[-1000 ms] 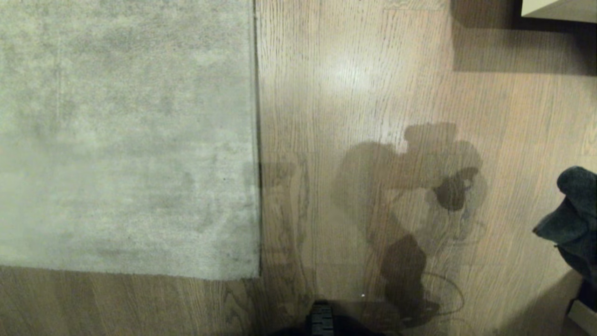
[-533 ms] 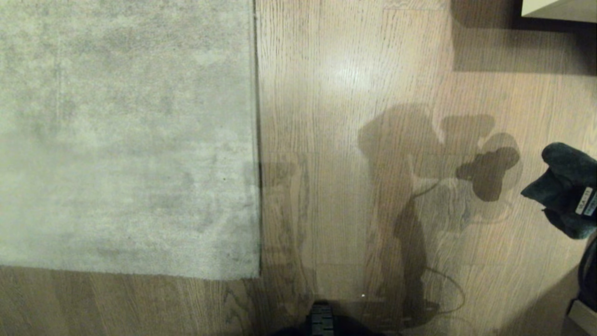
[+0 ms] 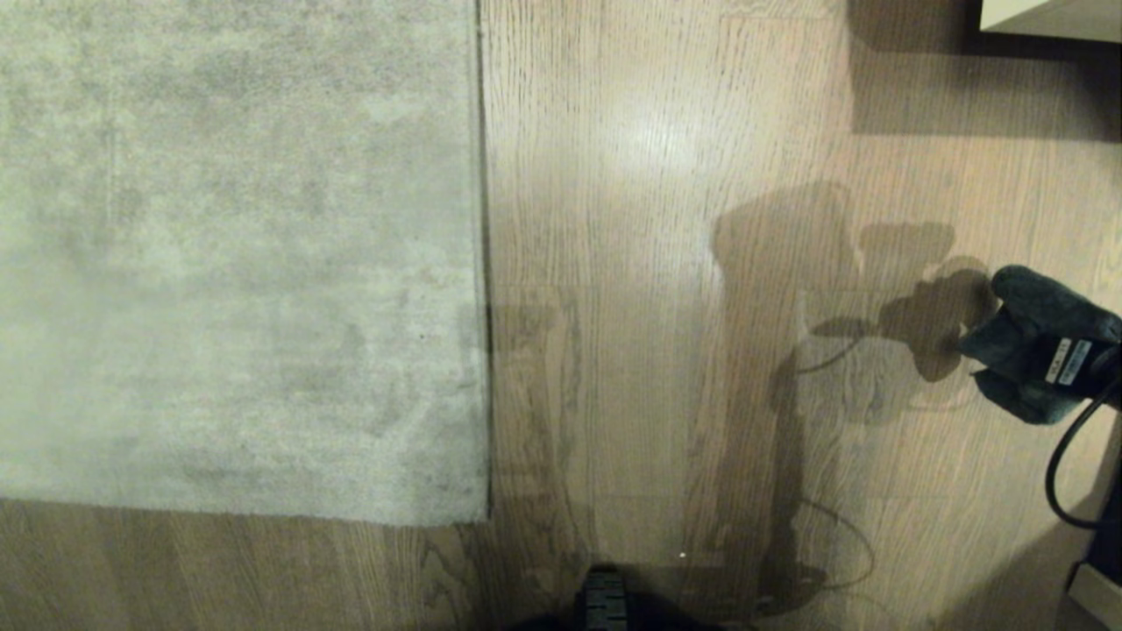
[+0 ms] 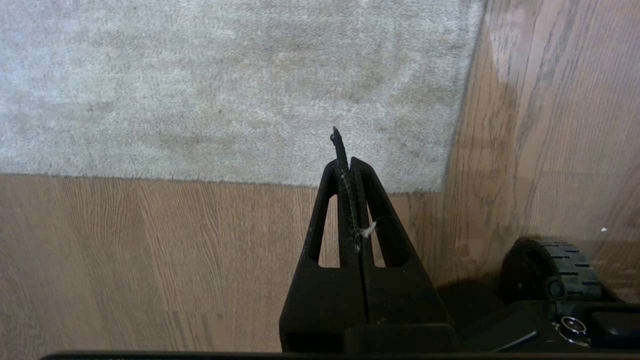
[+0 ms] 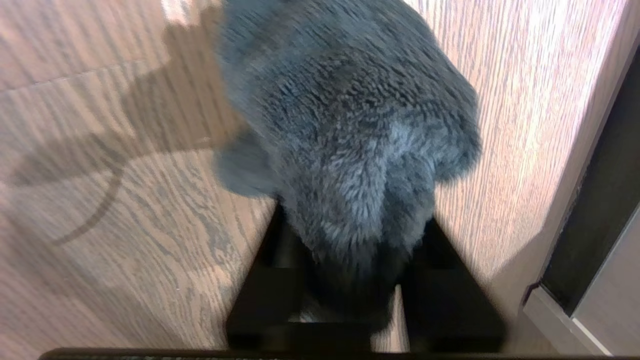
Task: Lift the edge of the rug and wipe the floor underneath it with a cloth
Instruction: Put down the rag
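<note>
one second has brought the cloth (image 3: 1026, 346) further into the head view: earlier only a dark fold showed at the right margin, lower down, and now the dark grey-green fuzzy wad sits higher and further in over the floor (image 3: 666, 263). it bulges out ahead of the right gripper (image 5: 357, 250), whose fingers (image 5: 445, 280) stand on either side of its lower end, grasping it with the wad between them; whether the hold is slackening cannot be told. its shadow on the planks has slid the same way.

well away from those fingers, off to their left, the rug edge (image 3: 482, 263) lies flat on the floor, unchanged, not yet lifted. the left gripper (image 4: 347, 165) hangs just beyond the rug's near corner, clenched on nothing but a stray thread, and has not stirred.

judging from this, the wiping tool is being carried in, but the lift has to come first, so the task is barely begun. a white cabinet corner (image 3: 1052, 17) sits far ahead of the cloth.
</note>
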Robot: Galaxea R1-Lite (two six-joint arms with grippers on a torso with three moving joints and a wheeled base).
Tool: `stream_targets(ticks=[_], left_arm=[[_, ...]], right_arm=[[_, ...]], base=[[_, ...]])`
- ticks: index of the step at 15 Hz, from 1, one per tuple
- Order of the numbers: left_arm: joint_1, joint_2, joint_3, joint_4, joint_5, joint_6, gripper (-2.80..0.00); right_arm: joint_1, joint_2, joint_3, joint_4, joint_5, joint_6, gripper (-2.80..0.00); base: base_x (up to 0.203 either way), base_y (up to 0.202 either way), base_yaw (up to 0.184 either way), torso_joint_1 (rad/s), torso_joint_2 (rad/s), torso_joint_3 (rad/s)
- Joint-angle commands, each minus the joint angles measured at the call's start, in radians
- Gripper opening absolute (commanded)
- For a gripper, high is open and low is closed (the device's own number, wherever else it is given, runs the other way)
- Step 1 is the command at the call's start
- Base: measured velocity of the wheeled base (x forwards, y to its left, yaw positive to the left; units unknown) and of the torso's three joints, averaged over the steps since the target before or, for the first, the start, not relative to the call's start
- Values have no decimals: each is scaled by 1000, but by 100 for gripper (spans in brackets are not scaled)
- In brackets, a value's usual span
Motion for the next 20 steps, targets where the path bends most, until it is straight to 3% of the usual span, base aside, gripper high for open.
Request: stream_targets(ticks=[1, 10, 20], left_arm=[[0, 0, 0, 0, 0, 0, -280], [0, 0, 0, 0, 0, 0, -280], [0, 0, 0, 0, 0, 0, -280]], right_arm=[[-6, 15, -3, -3, 1, 1, 0], [-11, -116, 107, -1, 2, 10, 0], [-9, -602, 315, 13, 4, 9, 0]], base=[[0, 0, 0, 0, 0, 0], [0, 0, 0, 0, 0, 0], [0, 0, 0, 0, 0, 0]])
